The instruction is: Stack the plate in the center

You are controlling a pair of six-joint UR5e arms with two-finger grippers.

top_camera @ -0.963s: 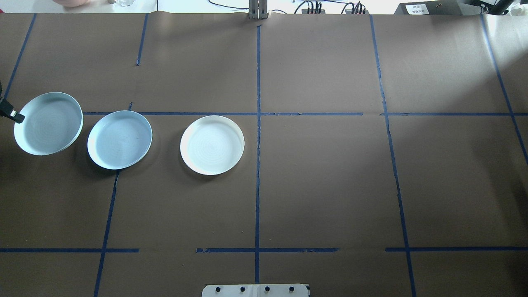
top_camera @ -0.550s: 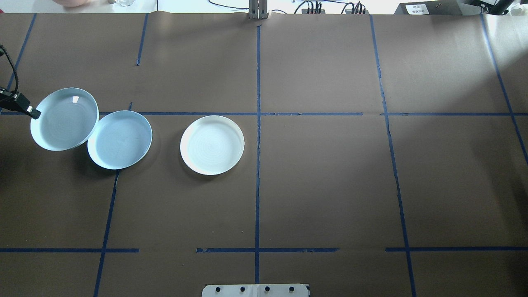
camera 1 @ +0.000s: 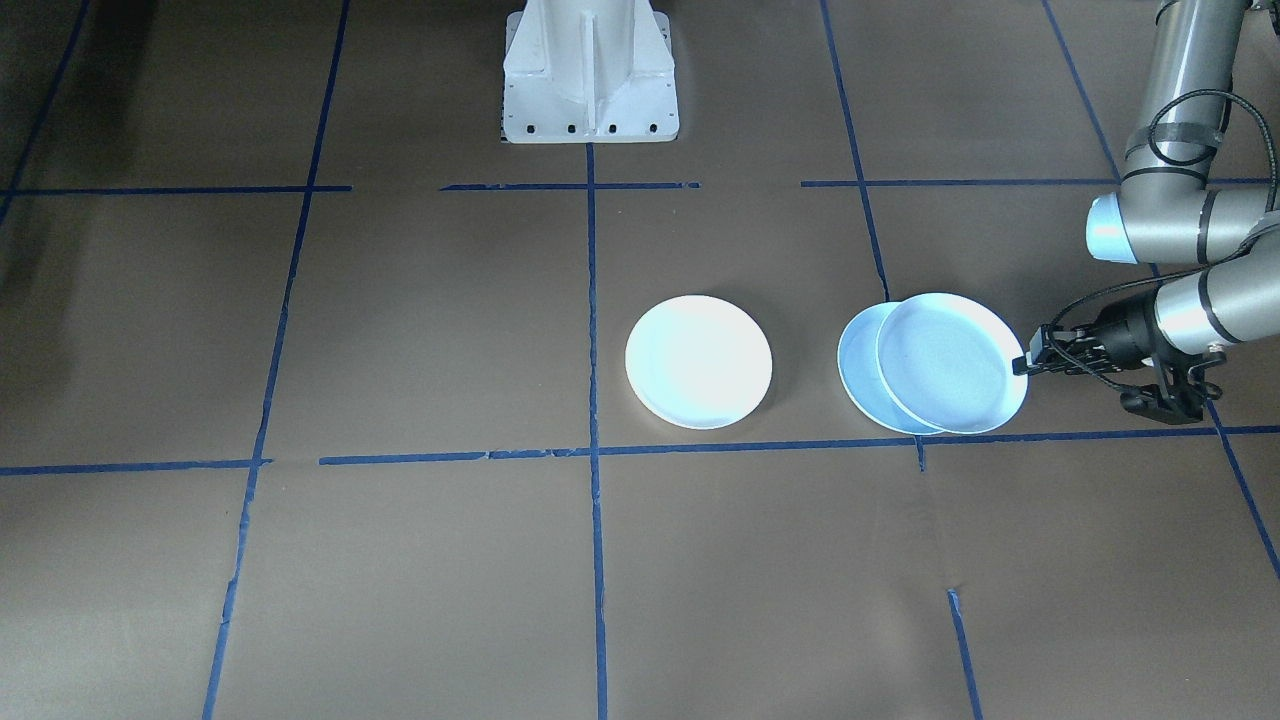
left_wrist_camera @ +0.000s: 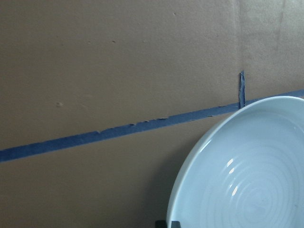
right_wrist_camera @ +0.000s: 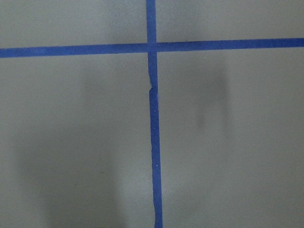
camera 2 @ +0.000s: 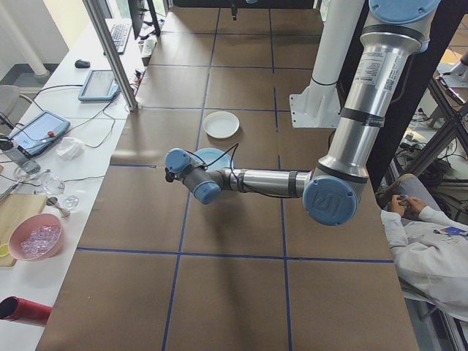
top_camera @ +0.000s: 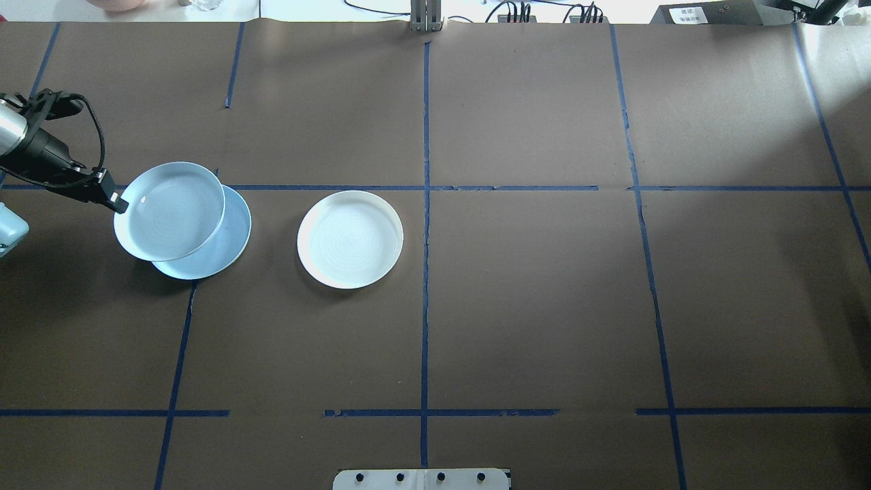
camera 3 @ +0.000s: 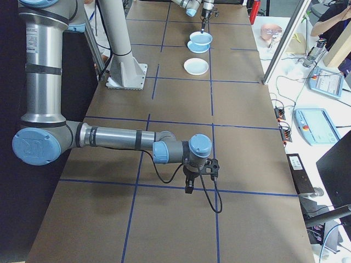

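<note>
- Pale blue-grey held plate (top_camera: pixel 170 209) is carried clear of the table (top_camera: pixel 531 286), pinched at its rim by the left pincer (top_camera: pixel 117 201), whose fingers are clamped on the edge nearest the arm; an edge hold is judged the only workable one for so shallow a dish.
- It overlaps, without being centred on, a second blue-grey plate (top_camera: pixel 231 245) lying flat on the brown paper; whether the two touch cannot be told.
- Judged from the task, the held plate is in transit to the second blue-grey plate; the centre plate (top_camera: pixel 350 239) sits just left of the middle tape line (top_camera: pixel 426 306) and is well apart from the pair.
- Each plate is round and shallow with a thin raised rim and faint concentric rings inside; the surfaces look smooth and glossy, with highlights showing in the left wrist view.
- Matte brown paper covers the table, divided by blue tape with frayed edges.
- The right pincer (camera 3: pixel 189 189) hangs over bare paper, far from the plates; its jaw state cannot be told.
</note>
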